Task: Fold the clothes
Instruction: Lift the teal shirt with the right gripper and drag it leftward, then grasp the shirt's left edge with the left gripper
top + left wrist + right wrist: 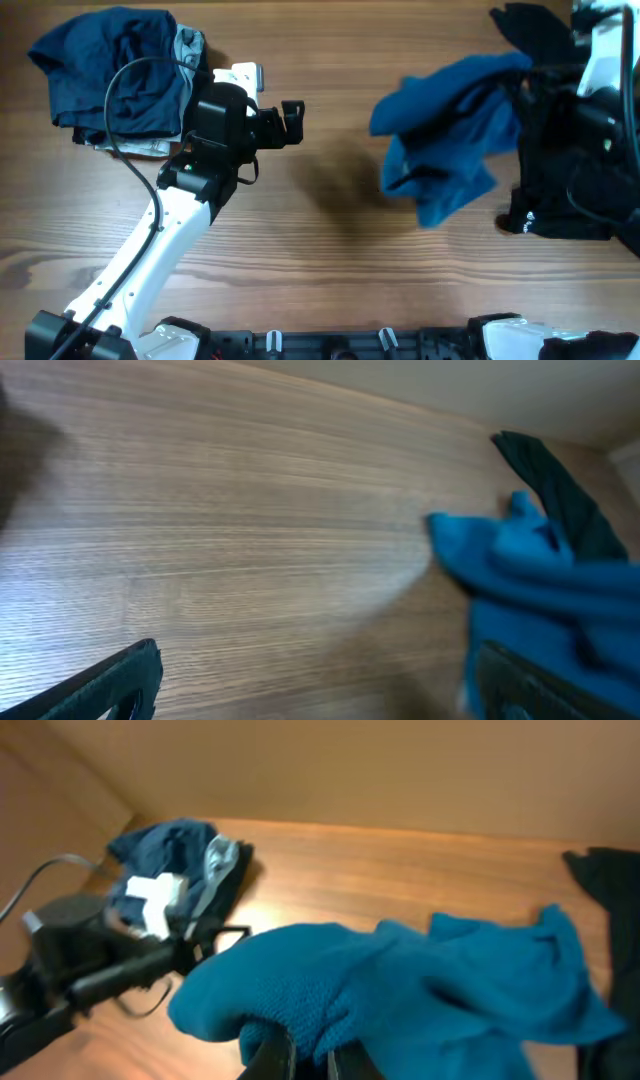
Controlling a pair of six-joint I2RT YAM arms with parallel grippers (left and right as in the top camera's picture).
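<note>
My right gripper (pixel 310 1062) holds the blue cloth (pixel 400 990), which flops over it, and my left gripper (pixel 292 120) is spread wide over the tabletop (pixel 250 510), the cloth ahead.

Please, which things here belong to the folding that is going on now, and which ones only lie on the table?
Part of the job now: bright blue knitted garment, hanging from the right gripper, which is shut on it.

Only lying there: crumpled navy cloth pile; light grey cloth beside it; black garment on the far right. The open left gripper holds nothing.
</note>
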